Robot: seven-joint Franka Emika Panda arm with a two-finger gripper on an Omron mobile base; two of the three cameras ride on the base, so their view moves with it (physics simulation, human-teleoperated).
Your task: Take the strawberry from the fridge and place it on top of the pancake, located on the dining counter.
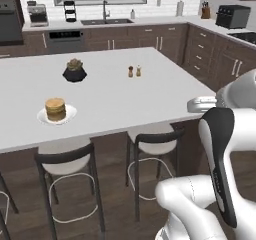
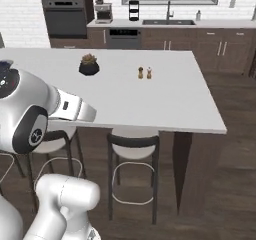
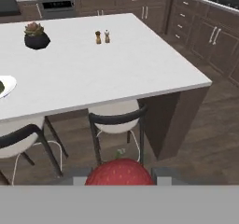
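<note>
A red strawberry point(image 3: 120, 173) sits at the bottom of the hand view, with my gripper point(image 3: 120, 177) shut on it between the two dark fingertips point(image 3: 161, 175). I hold it above counter height, out in front of the dining counter point(image 1: 115, 96), near its right front corner point(image 3: 186, 80). The pancake point(image 1: 55, 109), a golden-brown stack on a small white plate point(image 1: 42, 118), stands on the counter's left front part. An edge of that plate point(image 3: 5, 85) shows at the hand view's left side. The fridge is out of view.
A dark potted plant point(image 1: 74, 70) and two small shakers point(image 1: 134, 71) stand further back on the counter. Black-framed stools point(image 1: 67, 159) point(image 1: 150, 136) are tucked under its front edge. Brown cabinets with a sink point(image 1: 106, 21) line the back wall and the right side.
</note>
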